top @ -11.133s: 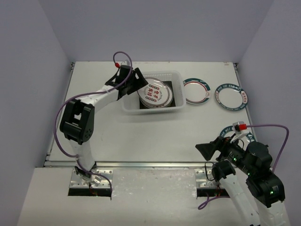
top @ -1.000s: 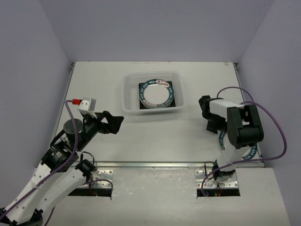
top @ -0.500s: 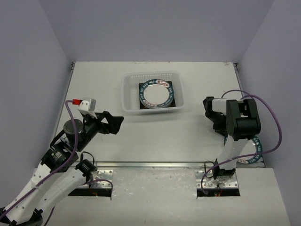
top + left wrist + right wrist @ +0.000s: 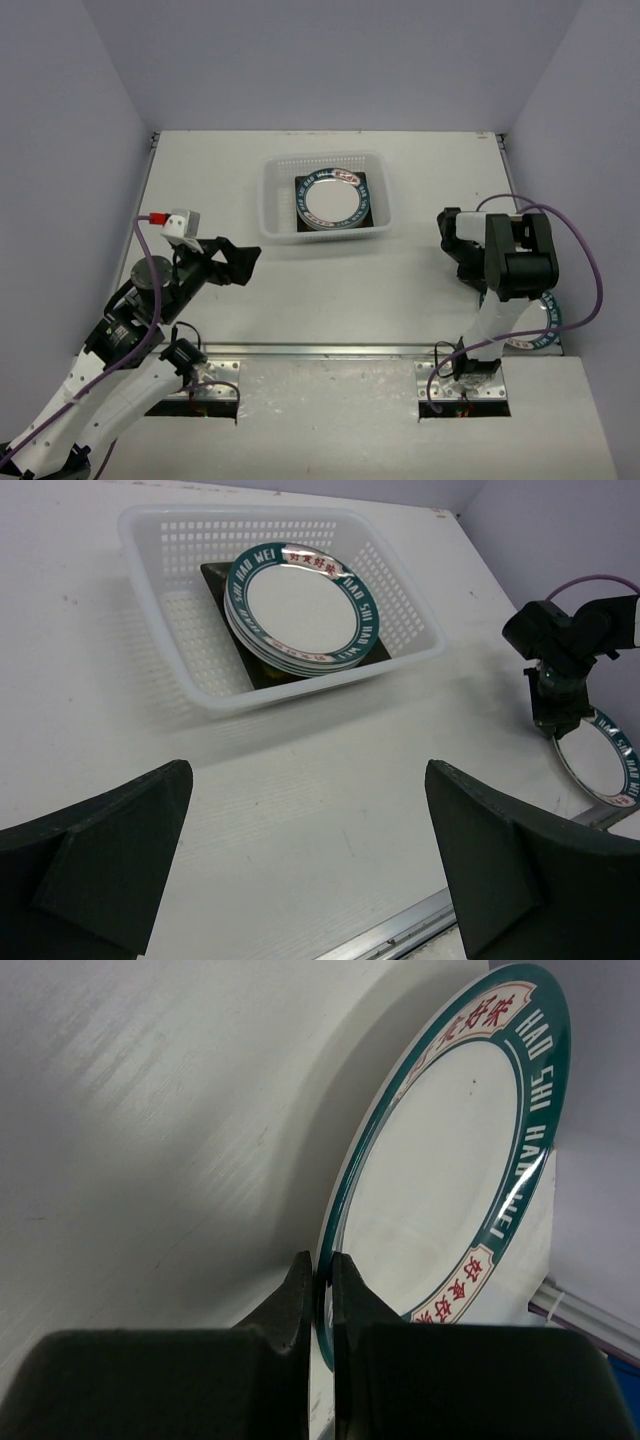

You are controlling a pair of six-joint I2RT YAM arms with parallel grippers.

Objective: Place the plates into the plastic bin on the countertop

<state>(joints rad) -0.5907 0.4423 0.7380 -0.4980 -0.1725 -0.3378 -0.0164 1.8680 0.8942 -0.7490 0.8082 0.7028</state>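
Observation:
A round white plate with a teal rim (image 4: 440,1180) (image 4: 540,325) lies at the front right of the countertop (image 4: 330,290), partly under the right arm. My right gripper (image 4: 321,1260) is shut on its rim, one finger on each face (image 4: 556,720). The plastic bin (image 4: 270,200) stands at the back middle. It holds a stack of round plates (image 4: 333,200) on a dark square plate (image 4: 215,575). My left gripper (image 4: 240,262) hangs open over the front left, nothing between its fingers (image 4: 308,770).
The countertop's metal front edge (image 4: 320,349) runs just before the arm bases. Purple walls close in the left, back and right sides. A purple cable (image 4: 585,270) loops off the right arm toward the right wall.
The right gripper has closed on the plate's rim, and it has come down to the countertop. The left arm has moved up and away from the bin, which has stayed put.

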